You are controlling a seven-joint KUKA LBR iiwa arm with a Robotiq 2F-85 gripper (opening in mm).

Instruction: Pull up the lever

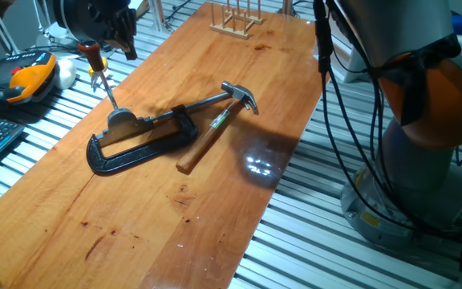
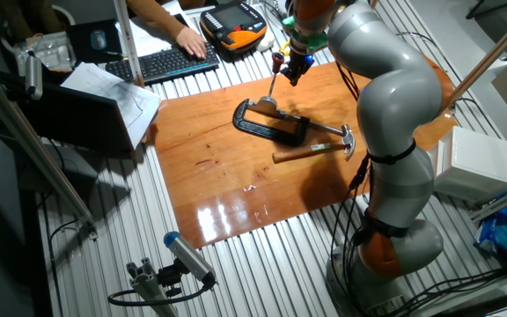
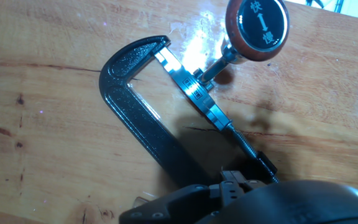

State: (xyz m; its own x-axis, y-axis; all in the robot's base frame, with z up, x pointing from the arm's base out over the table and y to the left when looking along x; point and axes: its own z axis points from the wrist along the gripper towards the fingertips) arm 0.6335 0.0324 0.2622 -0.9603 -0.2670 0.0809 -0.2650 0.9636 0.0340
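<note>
fingers (image 1: 109, 42) sit at the lever's (image 1: 103, 83) red knob (image 3: 256, 28); they are fully shut. its base sits in a black c-clamp (image 1: 139, 144) on the table (image 1: 135, 233).

A black C-clamp (image 1: 135, 148) lies on the wooden table (image 1: 175, 233) beside a hammer (image 1: 215, 124); a keyboard (image 2: 161, 62) sits behind.

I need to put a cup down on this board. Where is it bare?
Bare wood lies between the C-clamp and the board's near end, and between the hammer and the wooden rack. The middle, around the lever, is crowded.
</note>
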